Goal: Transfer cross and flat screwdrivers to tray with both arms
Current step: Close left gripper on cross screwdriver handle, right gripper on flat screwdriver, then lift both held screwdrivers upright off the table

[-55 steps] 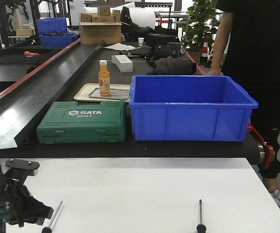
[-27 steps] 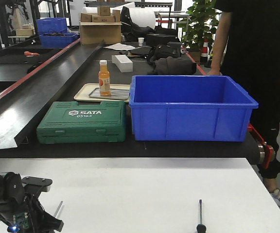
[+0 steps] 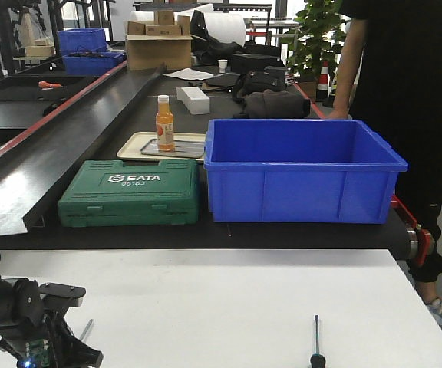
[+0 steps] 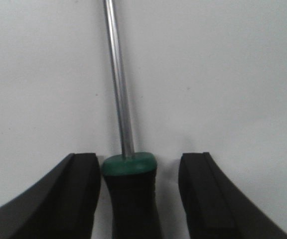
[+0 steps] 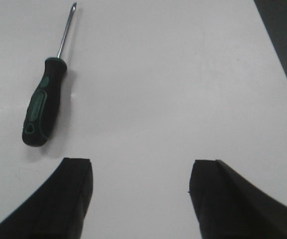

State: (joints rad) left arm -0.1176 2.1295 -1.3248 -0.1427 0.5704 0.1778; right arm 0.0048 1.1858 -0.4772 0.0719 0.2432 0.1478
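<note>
Left gripper [image 4: 139, 167] spread, straddling the black-and-green handle of one screwdriver [image 4: 119, 89]: left pad looks to be touching it, right pad clear, with the steel shaft running straight ahead on the white table [image 4: 223, 74], tip out of frame. Right gripper [image 5: 141, 172] also spread, holding nothing; cross-tip screwdriver [image 5: 43, 107] lies flat ahead-left of it, apart. Blue bin [image 3: 301, 172] and green tool case [image 3: 129, 192] sit well beyond both.

Cross screwdriver [image 5: 48, 89]: shiny steel shaft, matt black-green plastic handle. Table [image 5: 183, 74]: smooth matt white. Blue bin [image 3: 301, 184]: glossy plastic.
</note>
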